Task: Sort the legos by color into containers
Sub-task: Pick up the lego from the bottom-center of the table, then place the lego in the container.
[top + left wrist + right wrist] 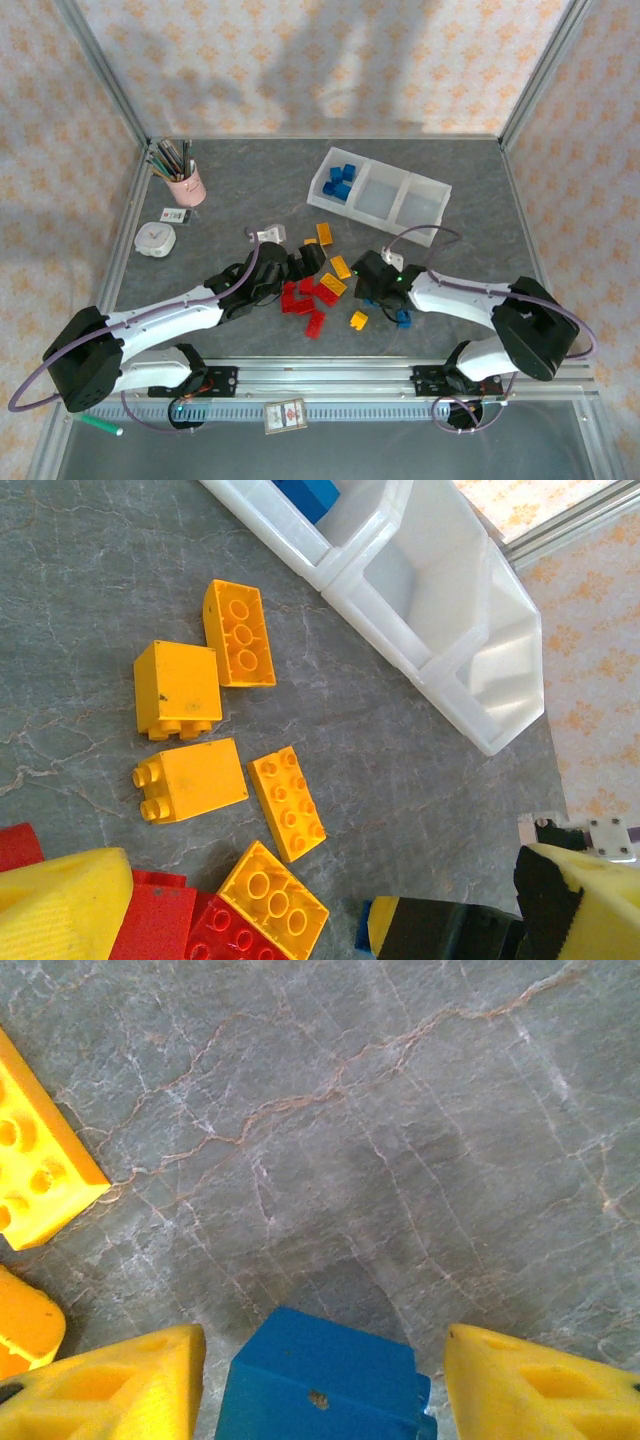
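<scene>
**Desk:** Two sets of jaws to report, nearest first. What is the right one doing?

**Me:** On my screen the right gripper (325,1390) is spread wide. Its yellow fingertips (110,1385) sit on either side of a blue brick (315,1360), which rests on the grey table (400,1110). I see a sliver of gap on each side, so it has hold of nothing.

**Desk:** And the left?

**Me:** The left gripper (320,920) is also wide open and empty. It hovers over the loose pile, with red bricks (165,930) under it and five yellow bricks (190,778) just beyond. On my overhead view one more yellow brick (358,320) lies near the blue one, between the two arms.

**Desk:** Where is the tray?

**Me:** The white tray (428,236) lies farther back, right of centre, set at a slant. A few blue bricks (342,180) lie in its left-end compartment. A pink pencil cup (186,187) stands at the far left, well apart from the tray.
</scene>
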`<state>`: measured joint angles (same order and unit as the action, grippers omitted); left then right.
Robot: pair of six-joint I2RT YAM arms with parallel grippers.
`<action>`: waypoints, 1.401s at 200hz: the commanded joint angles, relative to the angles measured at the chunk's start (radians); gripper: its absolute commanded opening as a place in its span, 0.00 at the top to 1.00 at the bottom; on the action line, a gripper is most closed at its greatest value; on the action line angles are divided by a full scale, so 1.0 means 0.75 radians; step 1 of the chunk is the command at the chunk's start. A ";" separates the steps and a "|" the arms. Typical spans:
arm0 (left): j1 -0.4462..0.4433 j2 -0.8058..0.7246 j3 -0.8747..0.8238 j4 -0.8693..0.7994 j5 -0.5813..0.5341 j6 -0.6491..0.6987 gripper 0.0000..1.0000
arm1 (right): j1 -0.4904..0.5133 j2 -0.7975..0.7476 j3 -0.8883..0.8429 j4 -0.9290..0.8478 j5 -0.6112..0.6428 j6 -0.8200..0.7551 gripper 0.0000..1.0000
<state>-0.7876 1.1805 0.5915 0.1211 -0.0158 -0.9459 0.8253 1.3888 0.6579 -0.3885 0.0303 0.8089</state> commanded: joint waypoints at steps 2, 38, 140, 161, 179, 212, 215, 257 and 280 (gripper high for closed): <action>-0.006 -0.015 -0.022 0.014 -0.041 -0.018 0.01 | 0.012 0.019 -0.010 0.022 0.042 0.005 0.40; -0.007 -0.017 -0.020 0.012 -0.043 -0.018 0.01 | 0.012 0.030 -0.007 0.026 0.043 -0.010 0.47; -0.005 -0.062 0.005 -0.057 -0.100 0.012 0.01 | 0.012 -0.017 0.082 -0.003 0.120 -0.080 0.57; 0.007 -0.091 0.011 -0.088 -0.121 0.025 0.01 | -0.003 -0.001 0.161 -0.025 0.139 -0.134 0.57; 0.029 -0.117 0.017 -0.118 -0.128 0.044 0.01 | -0.031 0.024 0.241 -0.028 0.154 -0.198 0.57; 0.108 -0.164 0.031 -0.163 -0.097 0.088 0.01 | -0.136 0.118 0.409 0.029 0.093 -0.329 0.57; 0.115 -0.167 0.033 -0.165 -0.094 0.092 0.01 | -0.141 0.128 0.428 0.034 0.092 -0.343 0.57; 0.229 -0.182 0.082 -0.203 -0.043 0.187 0.01 | -0.223 0.389 0.756 0.083 0.122 -0.484 0.57; 0.276 -0.162 0.121 -0.227 -0.027 0.231 0.01 | -0.257 0.543 0.943 0.123 0.113 -0.546 0.58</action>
<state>-0.6102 1.0554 0.6277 -0.0071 -0.0574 -0.8387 0.6567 1.7054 1.2442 -0.3382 0.0887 0.4839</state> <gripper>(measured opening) 0.992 0.424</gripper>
